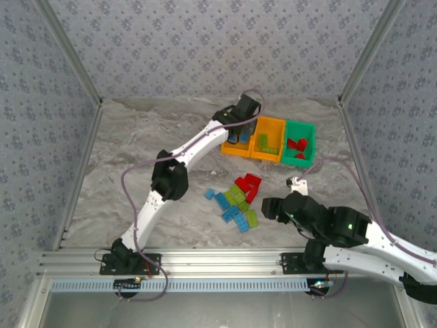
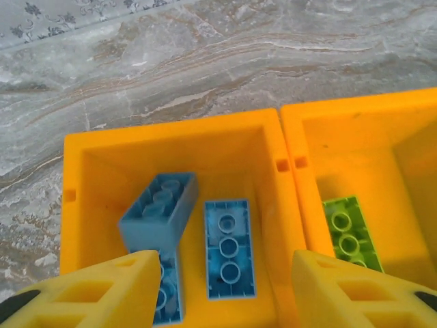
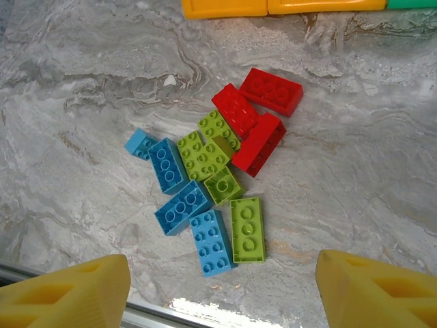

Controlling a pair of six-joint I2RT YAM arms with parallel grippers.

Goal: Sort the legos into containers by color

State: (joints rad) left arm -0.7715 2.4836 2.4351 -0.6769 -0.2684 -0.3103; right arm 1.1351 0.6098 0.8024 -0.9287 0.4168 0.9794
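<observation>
The right pincer hangs open over the loose bricks, with nothing between its fingers. Just ahead of it a blue brick and a green brick lie flat side by side, the blue studs up and the green hollow side up. The long axis of each runs away from the pincer, across the line on which the jaws close. I judge either could be taken by its narrow width with little wrist turn, though the blue one crowds a second blue on its left. Further ahead the pile thickens into mixed blue and lime green. Three red bricks sit at its far right, lying at different angles.

Beyond the pile stand the bins. The left pincer hovers open above the left bin, well apart from the pile, so the right arm is the nearer. Below it one blue piece lies flat and a tilted one leans by the left finger; I cannot tell whether it touches. To its right the middle bin holds green, and the green bin holds red.
</observation>
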